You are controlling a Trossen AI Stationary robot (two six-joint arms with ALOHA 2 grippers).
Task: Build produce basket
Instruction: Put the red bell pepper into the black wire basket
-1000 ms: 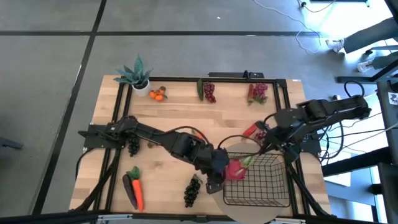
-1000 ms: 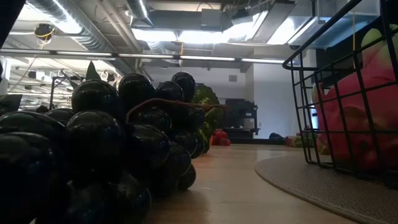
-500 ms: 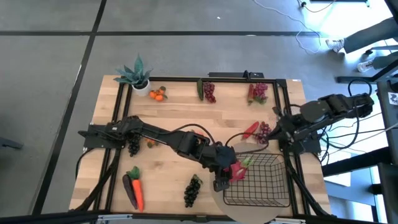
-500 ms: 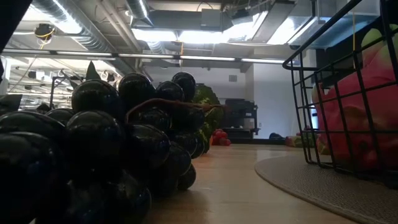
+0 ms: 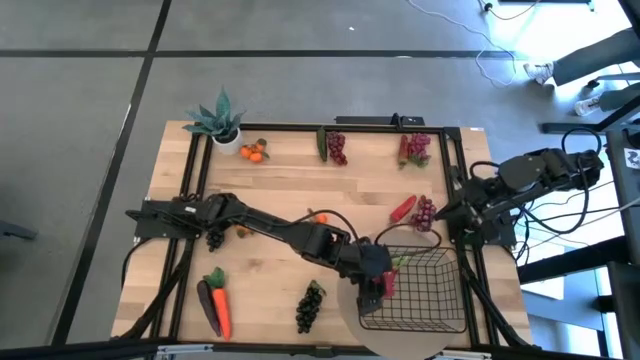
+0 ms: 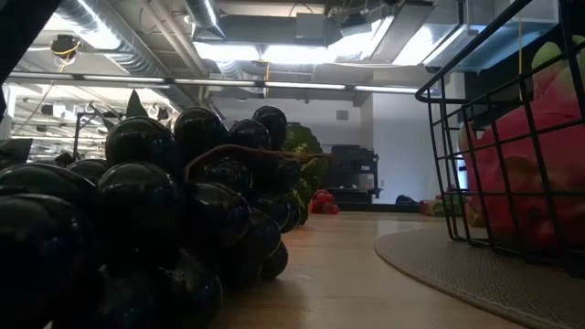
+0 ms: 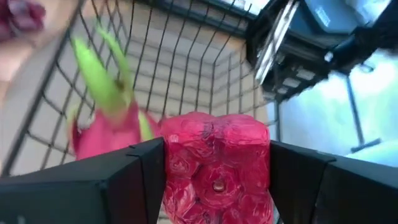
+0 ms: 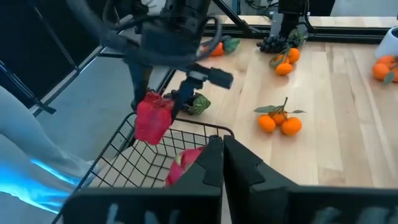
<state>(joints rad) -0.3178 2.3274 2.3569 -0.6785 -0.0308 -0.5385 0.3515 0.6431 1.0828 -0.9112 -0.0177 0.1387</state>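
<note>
Basket (image 5: 420,292) now sits under the left gripper (image 5: 376,287), jaws pinching red produce (image 7: 214,167); right gripper (image 5: 447,213), jaws pressed together, has withdrawn.

Your left arm stretches low across the table from its left side, and its left gripper (image 5: 378,283) hangs at the table's front right with both fingers (image 7: 130,180) pressed against something red held between them. Your right gripper (image 5: 447,212) waits near the table's right edge, fingers (image 8: 214,163) closed together.
</note>
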